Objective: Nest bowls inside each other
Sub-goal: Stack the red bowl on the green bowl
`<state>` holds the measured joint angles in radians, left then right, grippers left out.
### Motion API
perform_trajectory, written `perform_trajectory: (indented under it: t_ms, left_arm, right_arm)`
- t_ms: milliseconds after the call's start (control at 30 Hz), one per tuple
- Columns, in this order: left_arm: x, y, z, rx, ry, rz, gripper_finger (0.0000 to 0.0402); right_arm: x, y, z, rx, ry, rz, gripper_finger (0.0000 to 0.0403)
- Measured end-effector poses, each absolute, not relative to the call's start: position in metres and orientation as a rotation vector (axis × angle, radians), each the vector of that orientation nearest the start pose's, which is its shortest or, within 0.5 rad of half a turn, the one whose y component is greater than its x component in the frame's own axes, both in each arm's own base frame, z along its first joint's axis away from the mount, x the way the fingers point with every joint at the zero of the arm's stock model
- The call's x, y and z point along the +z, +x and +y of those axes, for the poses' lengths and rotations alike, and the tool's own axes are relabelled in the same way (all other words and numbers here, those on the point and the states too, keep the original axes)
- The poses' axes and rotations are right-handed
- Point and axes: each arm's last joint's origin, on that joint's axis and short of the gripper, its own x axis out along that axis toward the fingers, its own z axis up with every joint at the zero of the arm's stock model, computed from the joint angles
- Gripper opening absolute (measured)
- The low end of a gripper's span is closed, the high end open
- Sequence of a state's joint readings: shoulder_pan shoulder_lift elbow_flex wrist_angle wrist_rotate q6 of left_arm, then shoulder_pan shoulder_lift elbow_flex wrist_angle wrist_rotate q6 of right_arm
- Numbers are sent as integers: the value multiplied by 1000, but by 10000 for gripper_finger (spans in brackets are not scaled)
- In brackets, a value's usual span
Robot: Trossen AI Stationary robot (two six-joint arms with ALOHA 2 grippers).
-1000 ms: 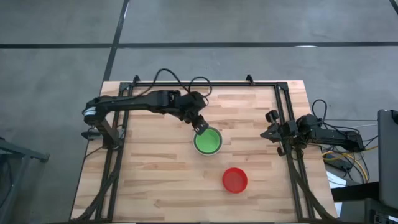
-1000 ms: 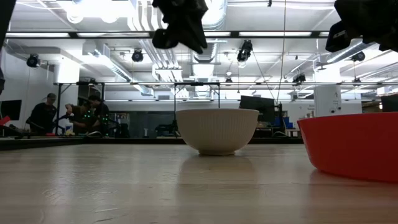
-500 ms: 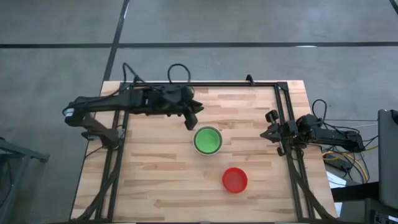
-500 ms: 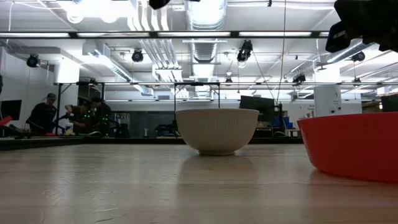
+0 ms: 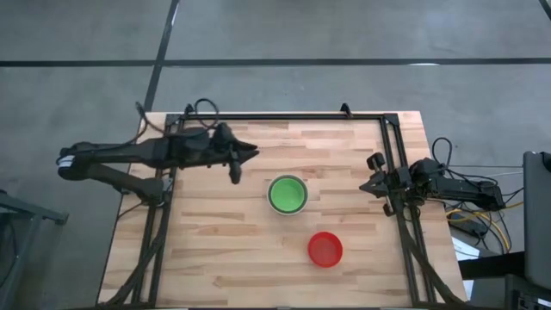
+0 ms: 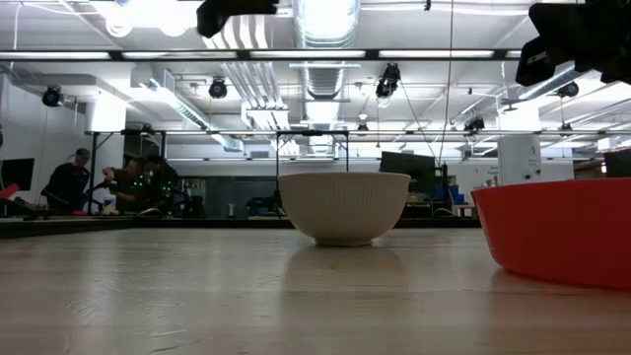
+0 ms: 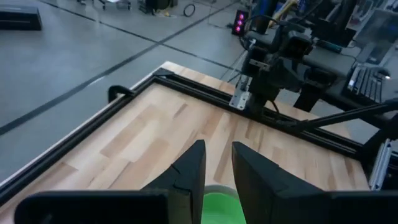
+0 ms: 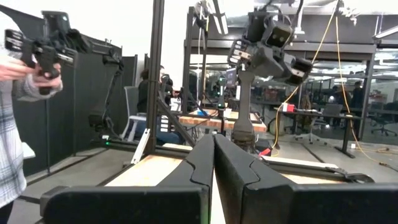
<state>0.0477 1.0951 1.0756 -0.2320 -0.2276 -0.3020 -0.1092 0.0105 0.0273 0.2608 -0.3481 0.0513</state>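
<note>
A bright green bowl [image 5: 287, 195] sits nested in a pale grey-white bowl [image 6: 344, 207], which stands on its base near the middle of the table. A red bowl [image 5: 325, 249] stands alone toward the near right and looms large in the low view [image 6: 557, 232]. My left gripper [image 5: 236, 172] hangs open and empty above the table, left of the nested bowls. Its own view shows a gap between the fingers [image 7: 217, 165] and the green bowl's rim [image 7: 217, 208] beyond them. My right gripper [image 8: 213, 155] is shut, parked at the table's right edge [image 5: 379, 181].
A black metal frame [image 5: 284, 115] runs along the table's far edge and down both sides. Bare wood lies between the bowls and the near edge. In the room beyond, people sit at a bench [image 6: 108, 182], and a person's hand [image 8: 25, 68] holds a device.
My left gripper has drawn back from above the nested bowls toward the table's left edge and risen a little. It has tipped up from pointing steeply down to nearly level, with its fingers as far apart as before. The bowls have stayed in place.
</note>
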Motion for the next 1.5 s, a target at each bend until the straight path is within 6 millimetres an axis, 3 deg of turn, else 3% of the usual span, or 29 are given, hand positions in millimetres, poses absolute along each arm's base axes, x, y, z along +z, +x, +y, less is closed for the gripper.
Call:
perform_trajectory:
  t_ms: [367, 700, 1100, 1500]
  left_arm:
    - [318, 183, 16, 302, -254, 208, 83]
    - [292, 144, 14, 255, -235, 102, 83]
    - [243, 110, 11, 211, -236, -12, 83]
    - [224, 93, 10, 205, -236, -68, 83]
  right_arm:
    - [196, 92, 0, 238, -11, -262, 8]
    - [196, 92, 0, 237, -11, -262, 8]
    - [196, 92, 0, 237, -11, -263, 8]
    - [196, 92, 0, 237, -11, -263, 8]
